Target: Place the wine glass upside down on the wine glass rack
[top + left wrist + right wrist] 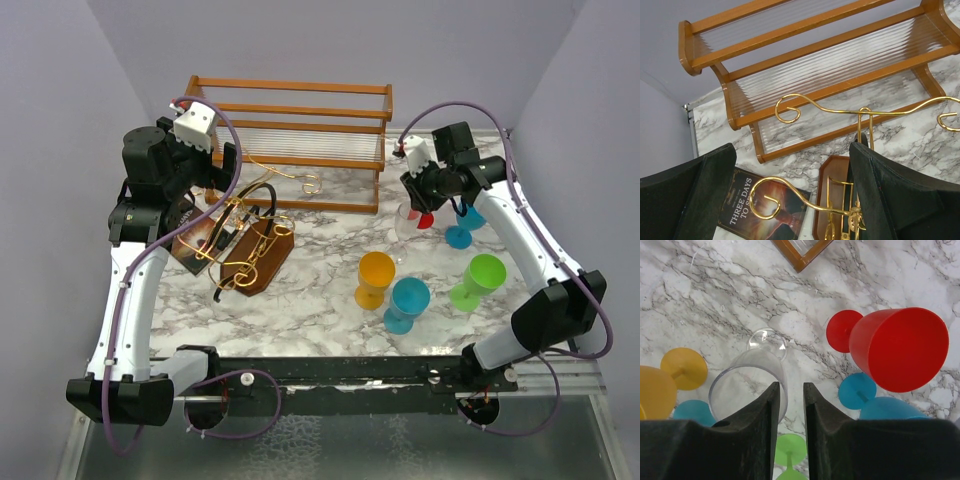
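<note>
The gold wire wine glass rack (250, 232) stands on its dark brown base (268, 262) at the left of the marble table. My left gripper (218, 176) is open and hangs over it; in the left wrist view its fingers (888, 197) straddle the rack's curled gold loops (790, 192) without closing on them. A clear wine glass (408, 224) stands upright at the right. My right gripper (420, 192) hovers just above it with a narrow gap between the jaws (790, 390). The glass's rim (747, 385) lies beside and partly under the left finger. Nothing is held.
An orange-brown slatted wooden frame (290, 130) stands at the back. A dark book (190, 250) lies left of the rack. A red glass (897, 347) and a blue glass (462, 232) stand right of the clear one. Orange (375, 275), teal (405, 303) and green (480, 280) glasses stand nearer.
</note>
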Tool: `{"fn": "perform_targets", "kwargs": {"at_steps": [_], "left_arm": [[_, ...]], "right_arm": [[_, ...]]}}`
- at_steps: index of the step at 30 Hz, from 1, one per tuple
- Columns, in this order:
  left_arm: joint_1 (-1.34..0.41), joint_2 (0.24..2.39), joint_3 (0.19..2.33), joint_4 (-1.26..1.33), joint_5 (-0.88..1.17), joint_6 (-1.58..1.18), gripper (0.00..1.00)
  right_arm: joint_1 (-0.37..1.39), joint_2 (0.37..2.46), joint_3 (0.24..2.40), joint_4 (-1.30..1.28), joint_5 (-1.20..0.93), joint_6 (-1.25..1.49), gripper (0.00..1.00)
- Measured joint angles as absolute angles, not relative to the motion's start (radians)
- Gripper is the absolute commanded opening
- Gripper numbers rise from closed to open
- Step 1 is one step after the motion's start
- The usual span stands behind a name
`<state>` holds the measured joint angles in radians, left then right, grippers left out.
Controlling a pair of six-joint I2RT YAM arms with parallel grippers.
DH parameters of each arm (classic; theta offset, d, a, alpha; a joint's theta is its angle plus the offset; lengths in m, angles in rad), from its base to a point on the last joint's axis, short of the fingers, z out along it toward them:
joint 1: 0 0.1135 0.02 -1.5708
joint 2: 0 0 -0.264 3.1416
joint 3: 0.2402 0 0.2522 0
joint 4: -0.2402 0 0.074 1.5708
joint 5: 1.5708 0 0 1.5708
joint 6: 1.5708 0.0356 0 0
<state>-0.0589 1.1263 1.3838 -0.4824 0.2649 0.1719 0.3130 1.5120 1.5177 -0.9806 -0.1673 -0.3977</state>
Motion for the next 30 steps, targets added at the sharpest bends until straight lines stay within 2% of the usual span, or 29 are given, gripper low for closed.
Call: {"fn": "perform_targets", "kwargs": {"at_steps": [5,9,10,21,30], "left_arm": [[-0.059,1.126,1.384,-0.482,0.265,0.173,0.99],[-0.059,1.126,1.384,-0.482,0.265,0.176,0.99],[-0.059,1.126,1.384,-0.482,0.265,0.176,0.99],[-0.059,1.135,1.432,-0.488,0.299,0.197,0.99],[-0.059,1.135,1.437,-0.394,0.428,0.014,0.96]], "right_arm": [[0.313,1.532,1.518,-0.981,-0.168,-0.398,0.18],[0.313,1.550,1.522,-0.983,-0.171,-0.400,0.02],[0.313,1.555,1.528,-0.986,-0.175,-0.400,0.01],[0.313,1.539,1.716,-0.997,-0.292,-0.426,0.01],[0.313,1.459,1.930,-0.924,-0.386,-0.403,0.01]]}}
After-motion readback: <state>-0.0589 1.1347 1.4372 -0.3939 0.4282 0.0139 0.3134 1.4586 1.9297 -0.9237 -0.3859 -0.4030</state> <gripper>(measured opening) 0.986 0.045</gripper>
